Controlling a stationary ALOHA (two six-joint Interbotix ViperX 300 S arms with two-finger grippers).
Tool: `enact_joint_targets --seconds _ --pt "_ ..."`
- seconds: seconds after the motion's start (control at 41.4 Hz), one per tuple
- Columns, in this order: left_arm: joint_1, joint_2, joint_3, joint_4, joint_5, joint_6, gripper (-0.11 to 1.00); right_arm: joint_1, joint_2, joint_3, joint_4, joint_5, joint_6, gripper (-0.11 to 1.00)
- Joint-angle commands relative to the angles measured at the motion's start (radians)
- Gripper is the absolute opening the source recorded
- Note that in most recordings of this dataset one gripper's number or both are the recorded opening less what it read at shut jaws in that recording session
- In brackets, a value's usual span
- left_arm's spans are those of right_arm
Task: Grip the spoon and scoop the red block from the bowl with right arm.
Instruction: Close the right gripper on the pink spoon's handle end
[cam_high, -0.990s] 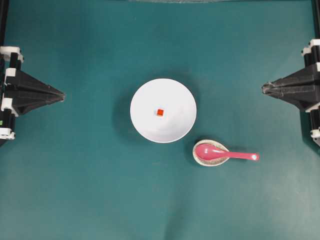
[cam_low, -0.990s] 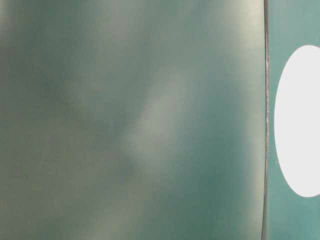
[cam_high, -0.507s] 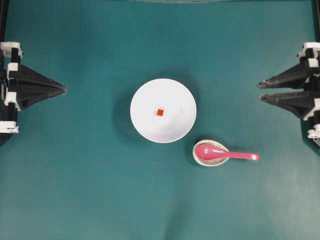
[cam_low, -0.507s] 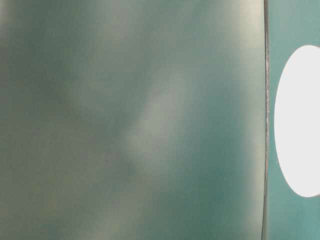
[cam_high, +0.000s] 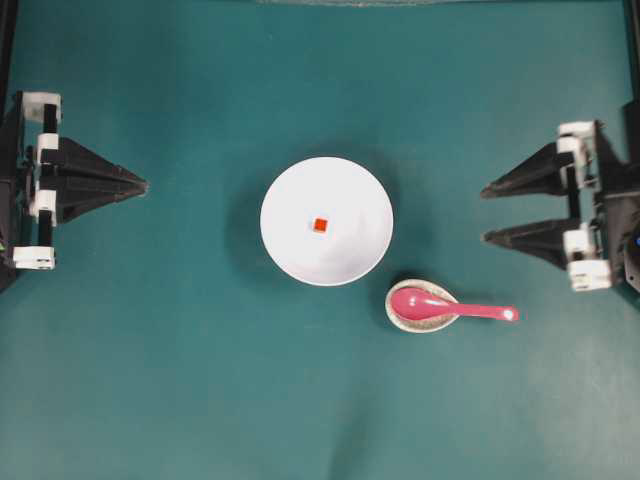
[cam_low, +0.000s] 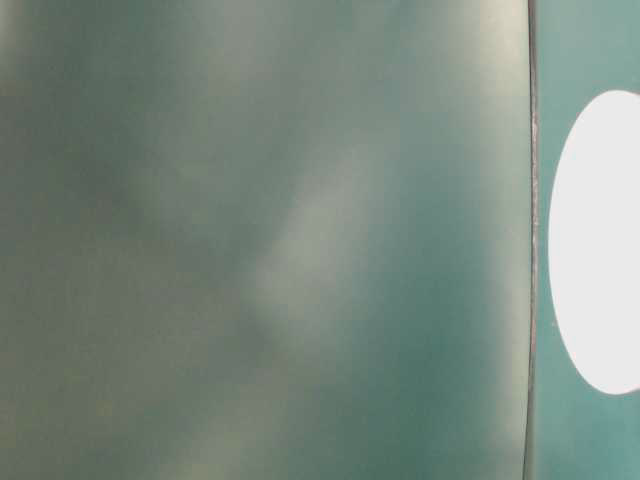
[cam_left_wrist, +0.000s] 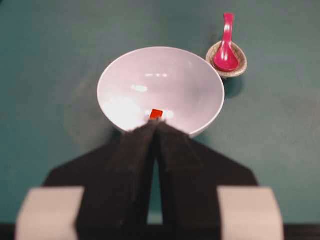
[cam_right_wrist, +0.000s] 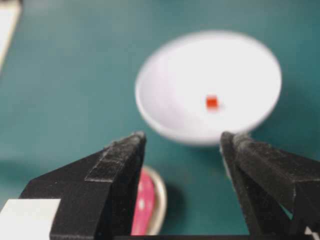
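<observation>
Lying across the lower right of the overhead frame, the spoon (cam_high: 447, 306) points its handle toward the right edge, its long axis nearly level with the picture's bottom border, its pink bowl seated in a small speckled rest (cam_high: 421, 306) on the green table (cam_high: 180, 380). The right tool (cam_high: 484, 212) stands at the right edge with its two black fingers spread wide and nothing between them, aimed leftward toward the middle. From that tool the spoon lies lower in the frame and slightly to the left, with the handle's tip as the nearest part. The left tool (cam_high: 145, 186) sits at the far left edge, its fingers pressed together to a point and gripping nothing, well apart from the spoon and on the far side of the bowl (cam_high: 290, 215). That white bowl occupies the centre, just up and left of the rest, with the red block (cam_high: 320, 225) sitting loose near its middle. Judging from this layout, the right arm is much the nearer one, and the handle, pointing its way, looks the natural place to take hold. The table-level view is blurred and adds only a white shape at its right edge.
</observation>
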Motion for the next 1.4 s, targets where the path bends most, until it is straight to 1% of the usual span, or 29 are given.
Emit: enact_joint_targets --seconds 0.0,0.048,0.097,0.217,0.338,0.459,0.58,0.749,0.845,1.063,1.28,1.377 --pt "0.002 0.005 -0.02 0.002 -0.005 0.002 0.0 0.038 0.063 0.012 0.014 -0.071 0.002 0.63" --pt "0.002 0.005 -0.021 0.0 -0.005 0.003 0.0 0.061 0.091 0.028 0.028 -0.121 0.003 0.63" --pt "0.0 0.005 -0.02 0.0 -0.005 0.003 0.0 0.094 0.124 0.046 0.058 -0.198 0.005 0.63" --pt "0.002 0.005 -0.02 0.0 -0.005 0.006 0.0 0.206 0.218 0.095 0.16 -0.408 0.003 0.63" --pt "0.002 0.005 -0.02 0.002 -0.005 0.006 0.0 0.314 0.314 0.126 0.253 -0.572 0.003 0.63" --pt "0.002 0.005 -0.02 0.0 -0.005 0.006 0.0 0.403 0.41 0.135 0.305 -0.695 0.002 0.63" --pt "0.002 0.005 -0.02 0.002 0.0 0.008 0.0 0.471 0.499 0.138 0.33 -0.773 -0.002 0.63" --pt "0.002 0.006 -0.018 0.002 0.015 0.008 0.0 0.535 0.621 0.14 0.374 -0.799 -0.002 0.63" --pt "0.002 0.006 -0.018 0.002 0.026 0.012 0.0 0.565 0.684 0.141 0.385 -0.822 -0.005 0.63" --pt "0.002 0.005 -0.018 0.002 0.032 0.012 0.0 0.577 0.775 0.141 0.391 -0.891 -0.011 0.63" --pt "0.002 0.005 -0.018 0.0 0.038 0.012 0.0 0.578 0.79 0.143 0.393 -0.905 -0.048 0.63" --pt "0.002 0.006 -0.017 0.0 0.038 0.012 0.0 0.578 0.79 0.146 0.402 -0.904 -0.058 0.63"
